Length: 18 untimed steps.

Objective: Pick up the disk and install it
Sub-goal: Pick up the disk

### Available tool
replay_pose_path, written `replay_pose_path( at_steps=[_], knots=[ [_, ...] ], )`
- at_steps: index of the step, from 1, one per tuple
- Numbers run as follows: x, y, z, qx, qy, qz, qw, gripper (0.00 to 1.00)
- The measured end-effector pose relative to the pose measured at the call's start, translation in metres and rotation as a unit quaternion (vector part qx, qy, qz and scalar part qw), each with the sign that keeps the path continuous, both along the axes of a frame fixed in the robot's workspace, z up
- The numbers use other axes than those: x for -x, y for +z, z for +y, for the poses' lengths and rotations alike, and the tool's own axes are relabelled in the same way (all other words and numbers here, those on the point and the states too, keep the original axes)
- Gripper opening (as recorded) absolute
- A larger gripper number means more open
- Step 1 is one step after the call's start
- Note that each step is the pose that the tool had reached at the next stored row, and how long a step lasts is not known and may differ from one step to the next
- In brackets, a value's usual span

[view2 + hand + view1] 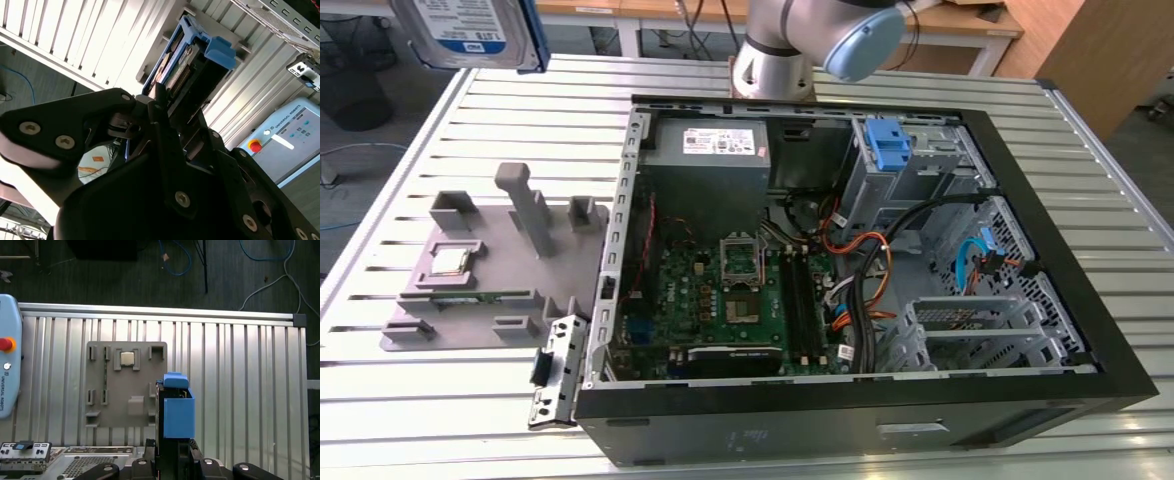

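Aloft: disk [467, 25] in grasp above the table [454, 400].
Fingers [162, 120] clench the disk [187, 65], whose long axis runs straight out from them; it hangs high at the exterior view's left, well apart from the open computer case [854, 410] toward that view's right.

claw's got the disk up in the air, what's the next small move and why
Probably a sideways carry toward the exterior view's right. The claw is shut on the disk, which hangs high above the table, apart from the open computer case it has to go into.
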<state>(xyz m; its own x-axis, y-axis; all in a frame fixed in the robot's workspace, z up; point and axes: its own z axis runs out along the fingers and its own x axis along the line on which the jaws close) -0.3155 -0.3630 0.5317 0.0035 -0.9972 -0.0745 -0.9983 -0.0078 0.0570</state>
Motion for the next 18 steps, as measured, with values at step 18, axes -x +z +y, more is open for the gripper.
replay_pose_path(
  at_steps=[18],
  knots=[
    [-0.0541, -0.0006, 0.0000, 0.0000, 0.000, -0.0001, 1.0000, 0.35]
  ],
)
